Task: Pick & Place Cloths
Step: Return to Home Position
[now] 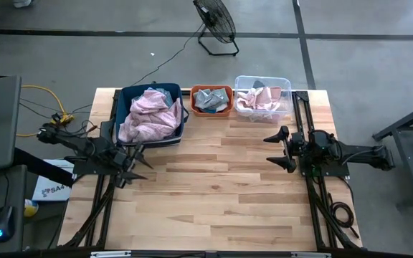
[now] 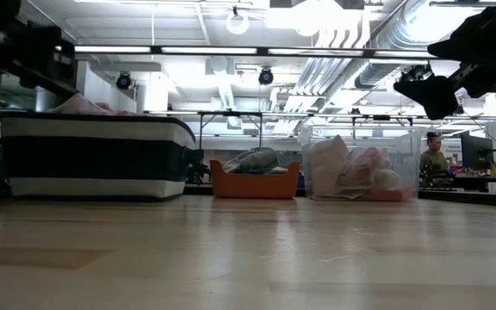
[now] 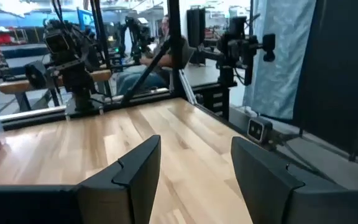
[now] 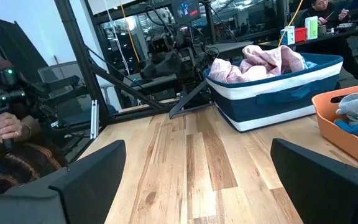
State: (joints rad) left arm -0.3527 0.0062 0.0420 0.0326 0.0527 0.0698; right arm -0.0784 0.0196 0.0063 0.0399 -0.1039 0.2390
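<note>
**Left gripper (image 1: 138, 162) and right gripper (image 1: 269, 148) spread and empty; cloths lie in the bins**

The left gripper hangs over the table's (image 1: 221, 201) left edge, its two fingers set apart with only bare wood showing between them in the left wrist view. The right gripper sits over the right edge, opposite, with its fingers wider apart and likewise holding nothing. Both are held up off the boards in the low view. This suits a resting pose: the arms are drawn to their own sides, away from the bins and well apart from each other.

The cloths are all in containers lined along the far edge. A large pale pink cloth (image 1: 149, 115) is heaped in the navy-and-white bin (image 1: 122, 107), rising above its rim. Grey cloths (image 1: 208, 100) fill the small orange bin (image 1: 194, 100) beside it. Pink and white cloths (image 1: 258, 99) are bunched in the transparent bin (image 1: 287, 89), nearest the right arm.

No loose fabric shows on the wood, so the sorting looks finished. The open fingers fit that, since nothing appears left to carry. What seems to remain is only settling the arms at rest.
</note>
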